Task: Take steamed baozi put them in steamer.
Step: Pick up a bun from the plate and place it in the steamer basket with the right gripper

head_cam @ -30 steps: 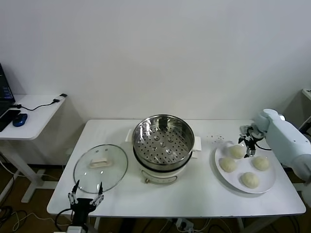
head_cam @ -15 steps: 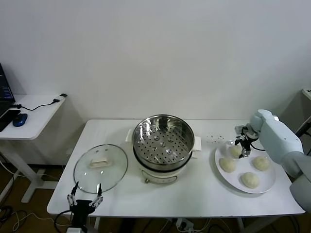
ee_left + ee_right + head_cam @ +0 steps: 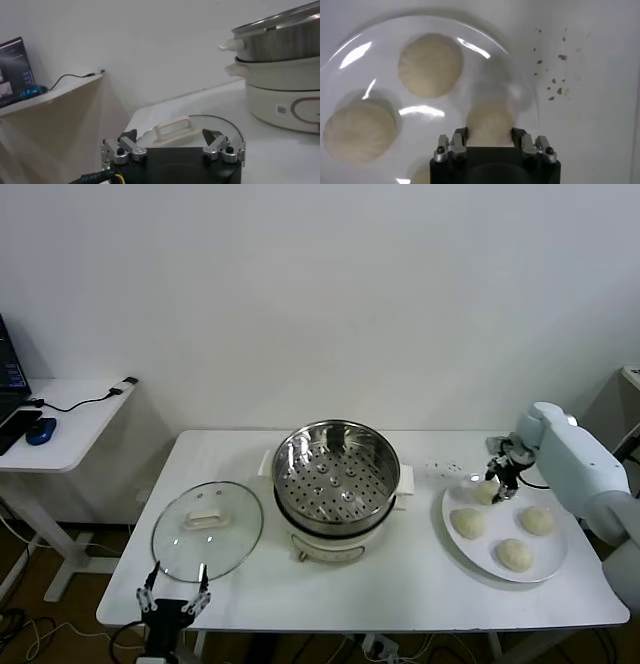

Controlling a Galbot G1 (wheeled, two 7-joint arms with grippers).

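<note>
- Three steamed baozi (image 3: 468, 523) are sitting on the white plate (image 3: 548, 565), well apart from the steamer (image 3: 336, 468).
- Right gripper (image 3: 497, 480) is squeezing the far bun (image 3: 490, 124) between its fingers.
- Left gripper (image 3: 174, 599) is waiting low near the glass lid (image 3: 207, 530), fingers apart.

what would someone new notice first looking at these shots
The shiny steamer at the middle of the white table, uncovered and empty, draws the eye first. Its glass lid lies flat to the robot's left of it. To the robot's right, the right pincer grips one of four baozi from a white plate; the left pincer waits open at the table's near edge.
</note>
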